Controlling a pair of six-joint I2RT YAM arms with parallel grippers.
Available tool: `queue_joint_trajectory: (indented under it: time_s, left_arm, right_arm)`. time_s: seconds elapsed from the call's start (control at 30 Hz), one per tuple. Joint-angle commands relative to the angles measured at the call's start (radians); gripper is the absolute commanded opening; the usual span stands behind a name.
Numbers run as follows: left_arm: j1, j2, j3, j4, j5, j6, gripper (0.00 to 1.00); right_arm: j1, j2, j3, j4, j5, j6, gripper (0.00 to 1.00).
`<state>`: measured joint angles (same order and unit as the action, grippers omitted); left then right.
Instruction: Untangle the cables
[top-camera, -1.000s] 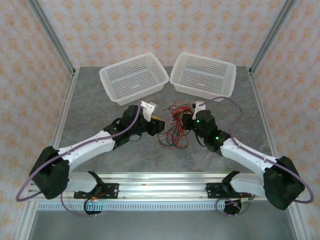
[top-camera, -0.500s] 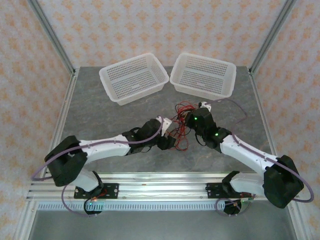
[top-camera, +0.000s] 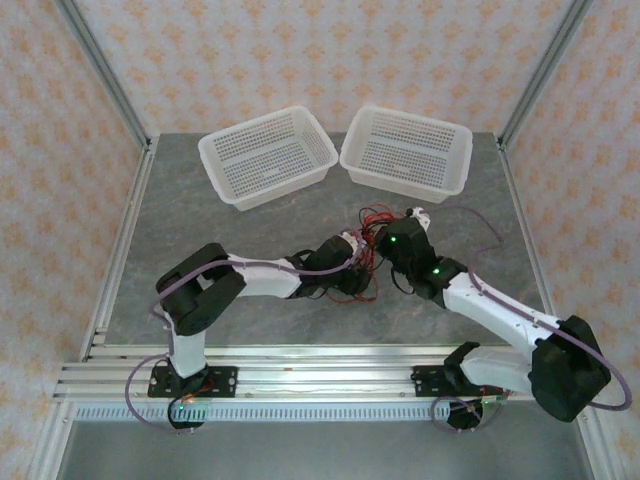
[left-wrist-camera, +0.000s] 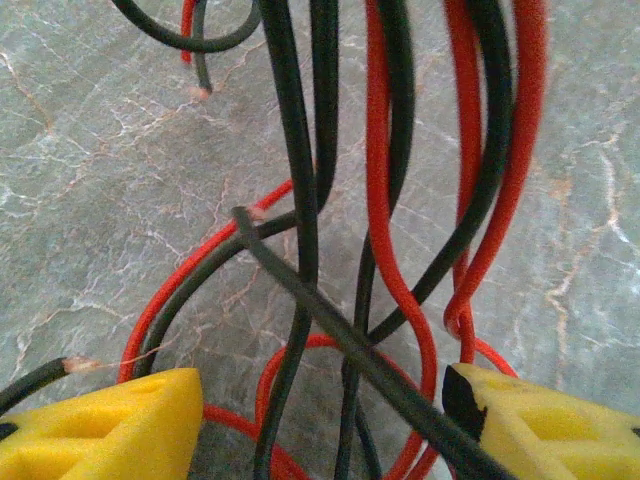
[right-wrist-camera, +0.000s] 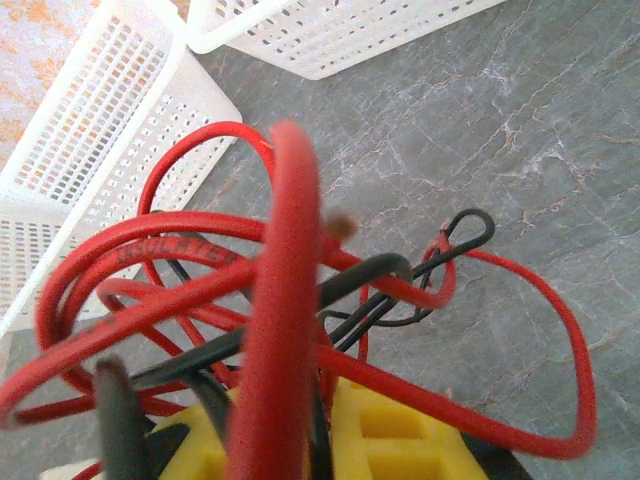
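Spanning the whole scene, the grey marbled table (top-camera: 200, 250) carries everything else. From its near edge the left arm (top-camera: 265, 277) lies folded low and the right arm (top-camera: 490, 310) stretches inward, so the 2 wrists meet near the middle. At the far side sit the white mesh left basket (top-camera: 285, 186) and right basket (top-camera: 400, 180), just beside each other. The cables (top-camera: 371, 216), a red and black tangle, sit mid-table between the wrists, near the baskets but apart from them. The right gripper (right-wrist-camera: 300, 440) is clenched on a bunch of these strands. The left gripper (left-wrist-camera: 322, 390) stands released, yellow fingers (left-wrist-camera: 110, 430) spread, loose strands running between them.
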<state>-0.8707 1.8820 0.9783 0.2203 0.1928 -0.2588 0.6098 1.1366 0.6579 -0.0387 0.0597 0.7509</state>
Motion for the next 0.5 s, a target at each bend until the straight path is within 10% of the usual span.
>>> queue_joint_trajectory:
  time_s: [0.0, 0.17, 0.33, 0.47]
  left_arm:
    - [-0.005, 0.065, 0.053, -0.018, -0.063, 0.032, 0.64]
    - [0.009, 0.150, 0.108, -0.060, -0.152, 0.016, 0.48]
    - [0.055, 0.195, 0.110, -0.145, -0.295, -0.040, 0.00]
    - [0.102, 0.148, 0.014, -0.181, -0.389, -0.069, 0.00]
  right_arm:
    - [-0.002, -0.020, -0.011, 0.007, 0.031, 0.028, 0.00]
    - [-0.002, -0.030, -0.004, -0.026, 0.036, 0.027, 0.00]
    - [-0.002, -0.054, -0.006, -0.105, 0.093, 0.004, 0.00]
    - [-0.004, -0.054, 0.004, -0.209, 0.172, -0.045, 0.00]
